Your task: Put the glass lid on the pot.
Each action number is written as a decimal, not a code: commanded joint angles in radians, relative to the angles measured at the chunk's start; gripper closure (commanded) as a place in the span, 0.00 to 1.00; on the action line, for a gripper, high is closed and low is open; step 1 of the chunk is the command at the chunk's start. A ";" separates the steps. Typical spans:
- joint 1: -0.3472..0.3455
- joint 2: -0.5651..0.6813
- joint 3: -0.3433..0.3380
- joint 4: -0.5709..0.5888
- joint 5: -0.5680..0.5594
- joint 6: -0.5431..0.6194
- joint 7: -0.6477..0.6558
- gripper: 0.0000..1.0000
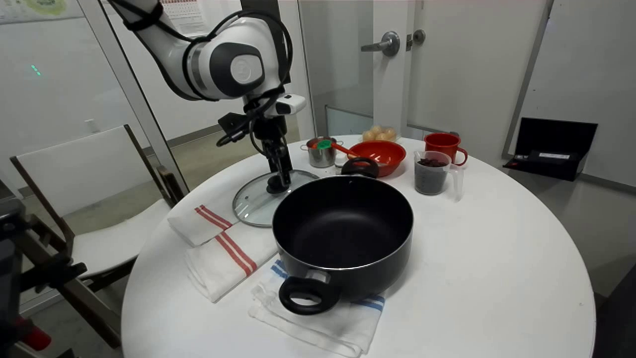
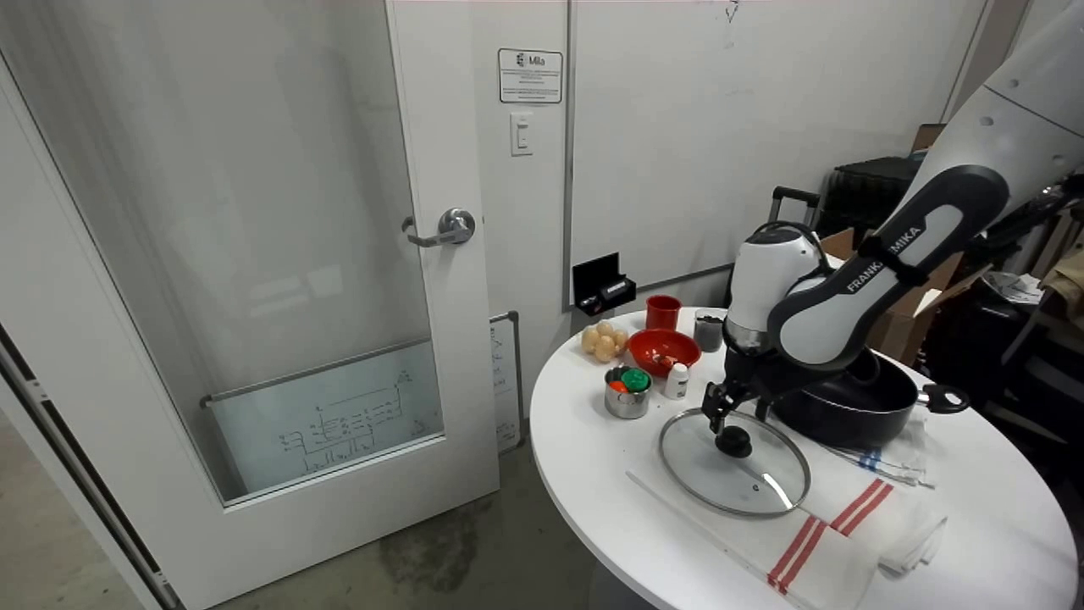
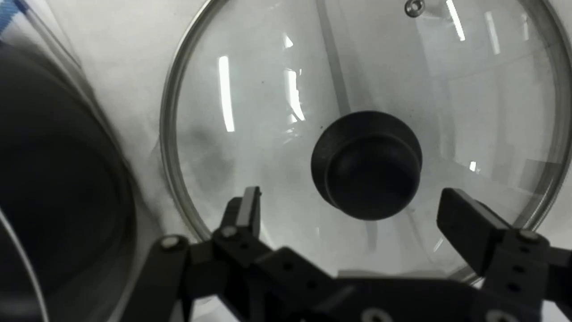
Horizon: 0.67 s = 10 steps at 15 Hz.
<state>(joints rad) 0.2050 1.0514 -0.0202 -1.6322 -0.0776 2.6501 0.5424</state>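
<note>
In an exterior view, the robot arm (image 1: pixel 236 64) is hanging over the far left of a white bench (image 1: pixel 487 258), and its fingers (image 3: pixel 469 223) are pointing down at the glass lid (image 1: pixel 258 204). In the wrist view the fingers are standing wide, and the lid's black knob (image 3: pixel 373 174) is showing between them, with a gap on either side; how low they are sitting against the knob, I cannot tell. The lid is lying knob up on the bench, its edge partly overlapping a red-striped cloth (image 1: pixel 223 263). The pot (image 1: pixel 343 223) is standing just beside it, to the right in both exterior views, and the wrist view is showing a pale gap between the two. In an exterior view the pot's handles (image 1: pixel 315 286) are pointing near and far, and a blue-striped cloth (image 1: pixel 328 328) is sticking out from under it. On the far side of the bench, a metal cup (image 1: pixel 322 159) is holding a green thing (image 2: pixel 635 379), and a white bottle (image 2: pixel 677 381) is standing just to its right. Near them a red bowl (image 1: pixel 395 164), pale round things (image 1: pixel 378 134), a red mug (image 1: pixel 443 143) and a measuring cup (image 1: pixel 430 181) are sitting close together.
</note>
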 commanded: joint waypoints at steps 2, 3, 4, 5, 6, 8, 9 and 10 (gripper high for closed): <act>0.025 0.041 -0.015 0.059 0.064 -0.035 -0.047 0.00; 0.027 0.045 -0.016 0.061 0.069 -0.037 -0.049 0.00; 0.027 0.050 -0.016 0.065 0.074 -0.039 -0.050 0.00; 0.029 0.053 -0.017 0.066 0.078 -0.043 -0.050 0.00; 0.030 0.055 -0.018 0.066 0.080 -0.043 -0.050 0.00; 0.031 0.058 -0.019 0.066 0.083 -0.047 -0.050 0.00; 0.031 0.060 -0.020 0.067 0.083 -0.048 -0.050 0.00; 0.031 0.061 -0.021 0.069 0.084 -0.047 -0.050 0.25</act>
<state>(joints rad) 0.2174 1.0894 -0.0219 -1.6038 -0.0302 2.6275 0.5247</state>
